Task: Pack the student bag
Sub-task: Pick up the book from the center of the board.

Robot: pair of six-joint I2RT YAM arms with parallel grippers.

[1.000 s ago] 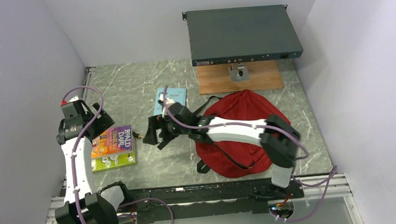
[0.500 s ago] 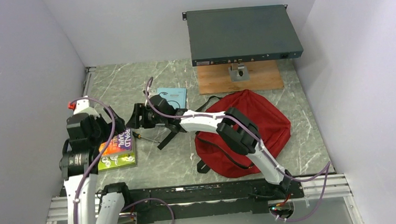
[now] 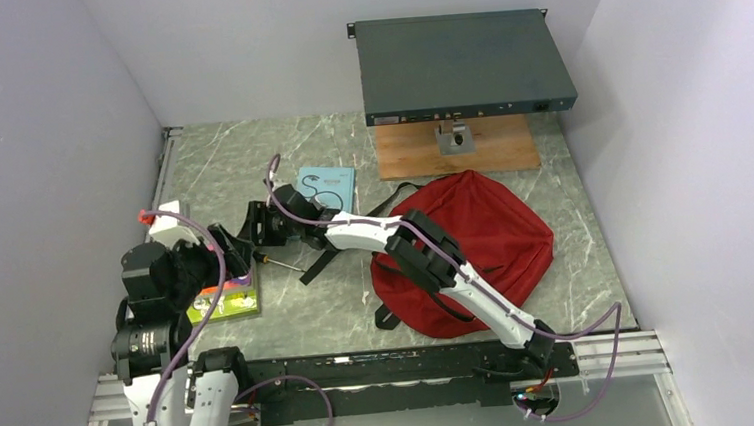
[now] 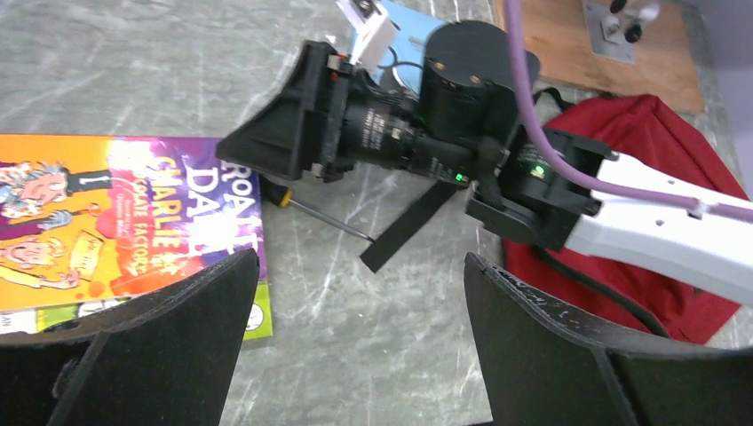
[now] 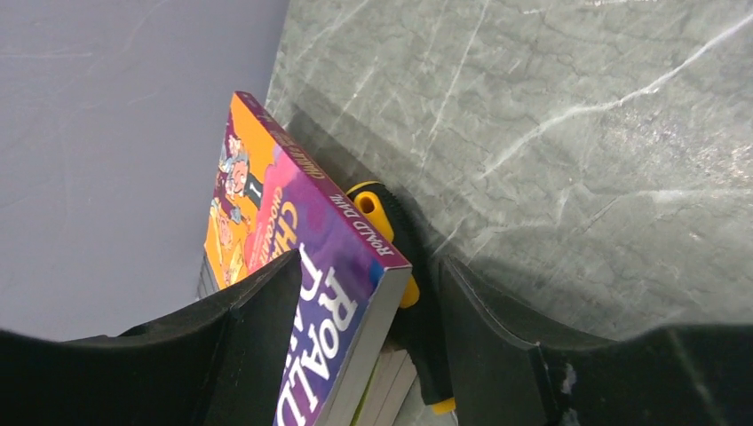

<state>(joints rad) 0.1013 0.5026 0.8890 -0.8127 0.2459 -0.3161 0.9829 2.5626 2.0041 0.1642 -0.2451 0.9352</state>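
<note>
Reaching across to the left side of the table (image 3: 249, 162), the right hand (image 5: 371, 262) has its fingers (image 5: 257, 328) partly spread around the corner of a Roald Dahl book (image 5: 302, 222) and the yellow-and-black handle of a screwdriver (image 5: 377, 209), which lies just beside the book's spine. Whether the fingers press on either one cannot be told. The left hand (image 4: 361, 262) hovers over the same spot from the near left, its fingers spread wide with nothing between them. Below it lie the right edge of the book (image 4: 133, 204), the screwdriver (image 4: 328, 217) and bare table. From above, the two hands sit close together, right (image 3: 254, 227) just beyond left (image 3: 230, 251), and the book (image 3: 224, 302) shows partly under the left arm. The screwdriver (image 3: 284, 265) points away from the book towards a black strap (image 3: 317, 267), whose loose end lies flat on the table. That strap leads to the bag (image 3: 494, 220), a dark red heap on the right half of the table. It is well apart from both hands and to their right, and the right arm crosses over its left part. The left wrist view shows the bag (image 4: 639, 133) behind the right arm's wrist. A light blue booklet (image 3: 329, 184) lies just beyond the right hand. Farther back, a wooden board (image 3: 419, 155) sits just behind the bag, with a dark grey box (image 3: 463, 62) raised above it.
</note>
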